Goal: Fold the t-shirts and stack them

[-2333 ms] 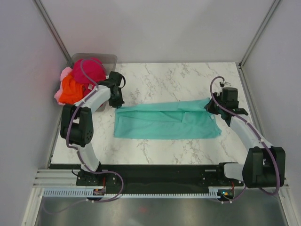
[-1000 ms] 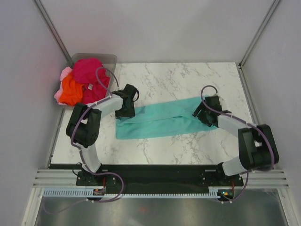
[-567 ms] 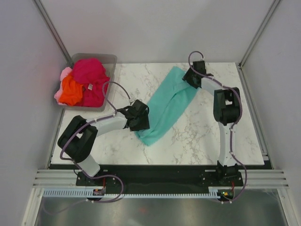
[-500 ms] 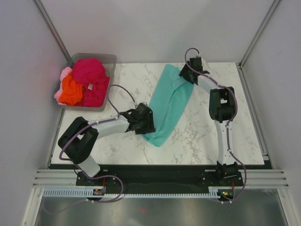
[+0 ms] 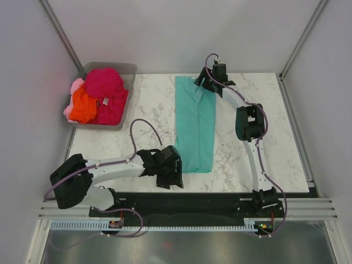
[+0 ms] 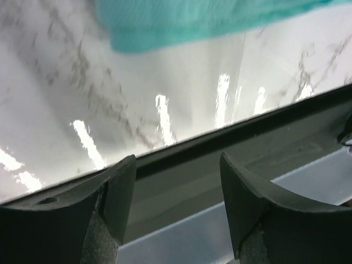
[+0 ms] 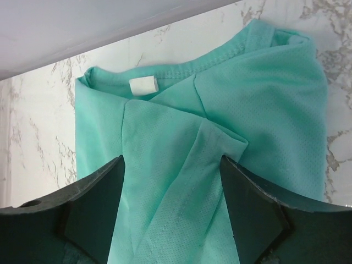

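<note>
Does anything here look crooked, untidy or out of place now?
Nothing serious. The teal t-shirt lies as a straight long strip, but at its collar end the folded flaps overlap unevenly and leave a slanted crease. The other t-shirts sit in a loose, unfolded heap in the clear bin.

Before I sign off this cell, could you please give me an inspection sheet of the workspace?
Surface: glossy white marble table.
Job's things: teal t-shirt folded into a long strip, flat on the table; magenta t-shirt, orange t-shirt and pink t-shirt heaped unfolded in the clear bin.
Clutter: nothing seen.
Grippers: left gripper open, empty, by the strip's near end; right gripper open over the collar.
Cables: purple cables loop along both arms.
Surroundings: white walls, metal frame posts.
</note>
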